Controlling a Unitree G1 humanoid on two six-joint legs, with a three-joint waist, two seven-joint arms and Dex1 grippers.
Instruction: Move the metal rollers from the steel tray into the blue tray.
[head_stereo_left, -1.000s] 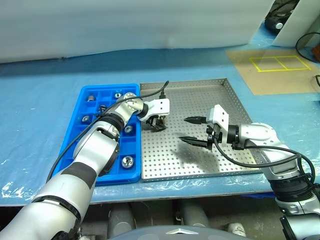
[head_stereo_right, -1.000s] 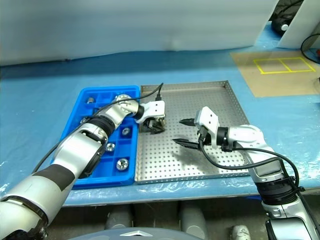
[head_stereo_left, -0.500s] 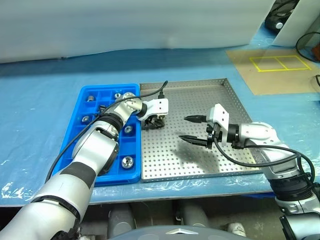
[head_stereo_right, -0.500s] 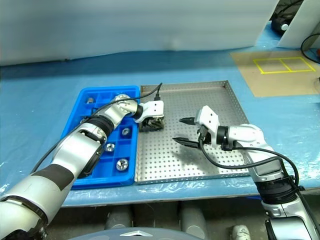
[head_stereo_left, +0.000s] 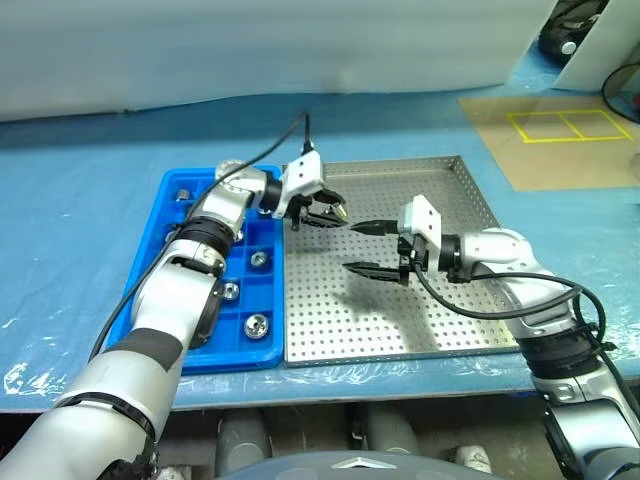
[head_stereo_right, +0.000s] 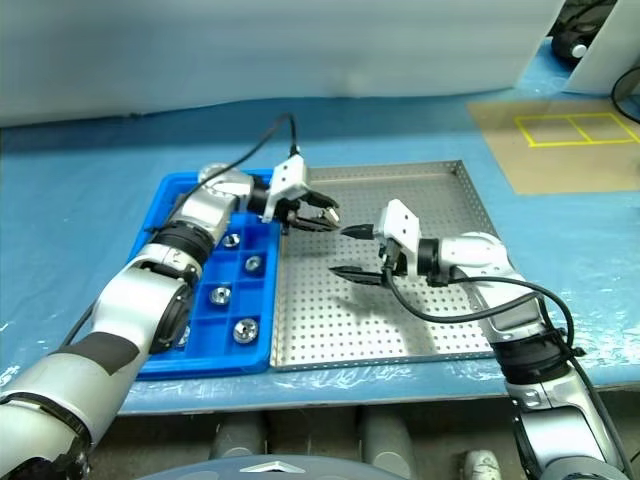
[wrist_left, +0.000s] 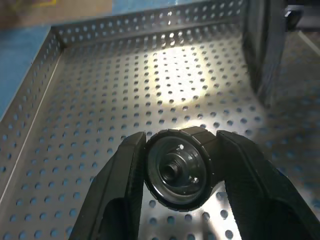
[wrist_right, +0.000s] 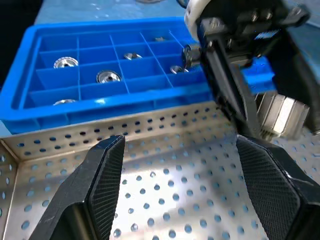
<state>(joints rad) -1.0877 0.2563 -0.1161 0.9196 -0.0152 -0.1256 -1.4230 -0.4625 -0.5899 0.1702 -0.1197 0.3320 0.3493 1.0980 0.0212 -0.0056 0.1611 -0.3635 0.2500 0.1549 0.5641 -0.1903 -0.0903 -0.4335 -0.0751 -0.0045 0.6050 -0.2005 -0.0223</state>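
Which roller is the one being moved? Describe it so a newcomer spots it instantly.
Find the steel tray right of the blue tray. Above its left part, the left end effector grips one metal roller between its black fingers. Unlike the rollers lying in blue compartments, it hangs in the air.

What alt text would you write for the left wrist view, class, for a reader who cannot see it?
The left gripper is shut on a metal roller, a round shiny piece with a dark central hole, held between its two black fingers above the perforated floor of the steel tray. The tray's low rim runs behind.
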